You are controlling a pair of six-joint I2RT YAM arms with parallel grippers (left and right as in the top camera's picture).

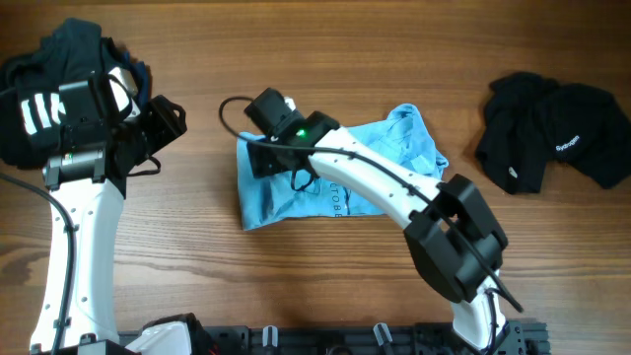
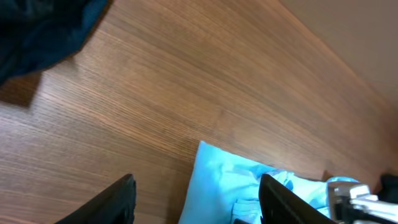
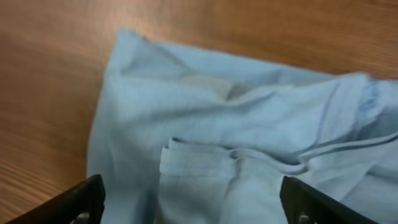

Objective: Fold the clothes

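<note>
Blue shirt, left edge below spread right gripper | left gripper spread above wood table beside shirt

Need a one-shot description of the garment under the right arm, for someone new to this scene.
On the wooden table, look mid-table, under the right gripper: the crumpled light blue shirt. It is the only pale garment; the black clump far right and the dark pile far left are both dark.

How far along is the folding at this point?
Done: the light blue shirt looks partly folded, one end bunched. In hand: right gripper, open, above it; left gripper open nearby. Left: the black garment lies crumpled; the dark pile, cannot tell.
</note>
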